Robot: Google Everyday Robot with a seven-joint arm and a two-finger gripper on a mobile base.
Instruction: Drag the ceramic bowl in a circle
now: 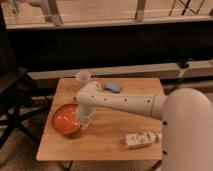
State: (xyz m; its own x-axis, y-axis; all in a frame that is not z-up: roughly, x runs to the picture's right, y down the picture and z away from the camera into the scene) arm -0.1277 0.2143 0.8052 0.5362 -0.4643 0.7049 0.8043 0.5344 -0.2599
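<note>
The bowl (65, 121) sits at the left edge of the tabletop (107, 145). The claw (86, 119) points down at the bowl's right rim — whether it grips the rim cannot be told.

We see a warm, yellowish light falling from above onto the pale wooden bench (115, 142), the best-lit surface in view. The robot's long white arm (125, 102) and its rounded white body (189, 130) catch that light evenly, with a darker underside along the arm. The claw (86, 119), at the right rim of the glossy orange ceramic bowl (64, 120), sits in the arm's shade and looks greyish. The bowl's inside glows with a soft sheen; its near rim is darker. Behind the bench a broad black wall panel (110, 45) swallows the light, while the tan floor strip (100, 10) above it is bright. The black chair (12, 100) at the left is nearly lost in shadow.
</note>
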